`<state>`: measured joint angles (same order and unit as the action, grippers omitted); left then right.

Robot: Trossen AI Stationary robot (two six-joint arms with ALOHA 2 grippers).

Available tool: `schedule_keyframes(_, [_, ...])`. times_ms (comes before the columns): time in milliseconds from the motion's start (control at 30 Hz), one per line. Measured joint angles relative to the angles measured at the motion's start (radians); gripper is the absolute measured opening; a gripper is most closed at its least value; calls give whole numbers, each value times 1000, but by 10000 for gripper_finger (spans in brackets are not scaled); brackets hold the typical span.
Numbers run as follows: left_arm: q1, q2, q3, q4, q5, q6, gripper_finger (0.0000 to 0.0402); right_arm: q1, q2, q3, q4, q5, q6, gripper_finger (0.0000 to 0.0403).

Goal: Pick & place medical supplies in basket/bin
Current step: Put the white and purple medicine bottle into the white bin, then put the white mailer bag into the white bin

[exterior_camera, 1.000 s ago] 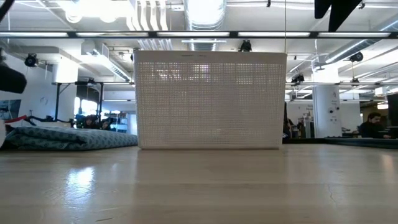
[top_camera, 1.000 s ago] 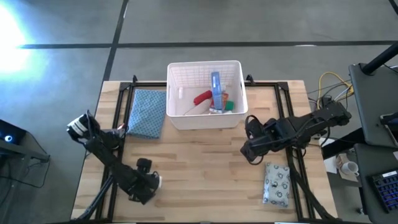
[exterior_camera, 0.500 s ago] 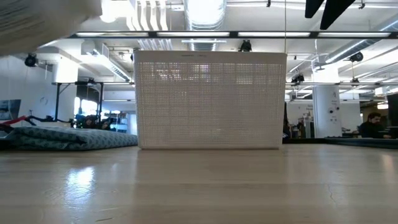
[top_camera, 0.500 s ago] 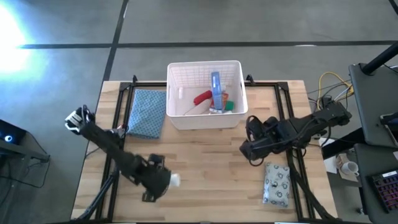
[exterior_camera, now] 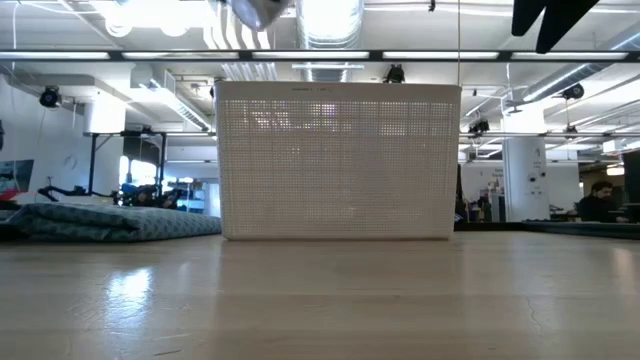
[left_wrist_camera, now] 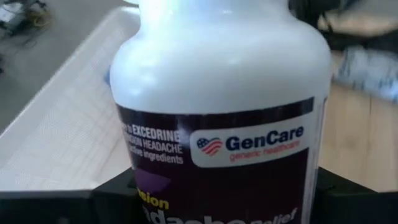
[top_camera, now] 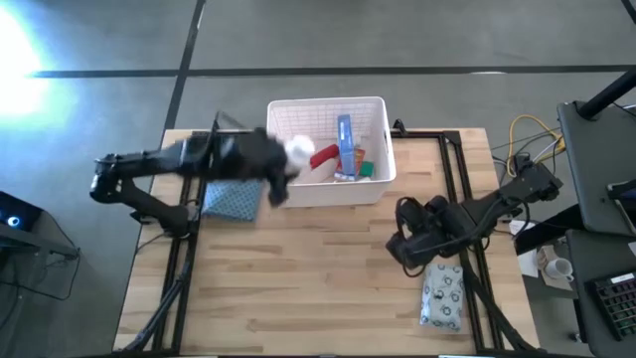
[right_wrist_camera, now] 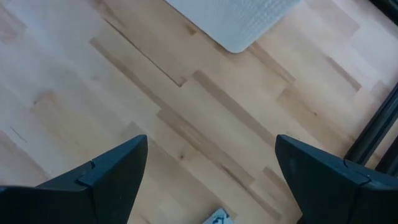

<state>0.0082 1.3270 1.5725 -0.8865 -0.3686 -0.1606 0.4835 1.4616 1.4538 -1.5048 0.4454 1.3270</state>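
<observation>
Left pincer [top_camera: 283, 164] pinches the white pill bottle [top_camera: 298, 150] low on its body, over the basket's [top_camera: 378, 107] left rim. Bottle is rigid, smooth plastic, likely light and slippery (label reads GenCare); a grip across the labelled waist suits it. Right pincer [right_wrist_camera: 208, 168] hangs spread above the table [top_camera: 318, 268], near the patterned pouch [top_camera: 442, 293], which looks soft and floppy.

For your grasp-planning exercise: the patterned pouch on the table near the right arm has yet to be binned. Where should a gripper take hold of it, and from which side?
The grey-white patterned pouch lies flat on the table, long axis running roughly toward the basket. It is probably best taken from straight above, the fingers closing across its narrower width near the middle. The open right gripper hovers beside its near end, and there is bare wood on only one long side.
</observation>
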Motion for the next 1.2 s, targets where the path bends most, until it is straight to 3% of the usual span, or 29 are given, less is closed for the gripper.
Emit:
schedule_keyframes(133, [267, 38, -20, 141, 244, 42, 198, 13, 0, -1, 1, 0, 39, 343])
schedule_keyframes(300, [436, 118, -55, 203, 267, 10, 221, 30, 0, 10, 2, -1, 100, 343])
schedule_keyframes(467, [458, 179, -56, 202, 274, -19, 291, 67, 0, 11, 3, -20, 151, 343])
schedule_keyframes(600, [444, 183, -54, 204, 274, 8, 331, 94, 0, 10, 2, -30, 193, 343])
schedule_keyframes(733, [445, 178, -53, 194, 270, 29, 341, 101, 0, 10, 1, -57, 215, 343])
schedule_keyframes(900, [392, 113, -36, 108, 313, -61, 342, 112, 0, 1, -6, -248, 120, 343])
schedule_keyframes(1000, [286, 54, -55, 89, 337, -112, 343, 130, 0, -19, -19, -395, 99, 343])
schedule_keyframes(1100, [134, -8, -89, 92, 321, -191, 343, 142, 0, -62, -36, -600, 202, 343])
schedule_keyframes(1200, [-45, -60, -135, 92, 212, -287, 343, 196, 0, -114, -5, -713, 295, 343])
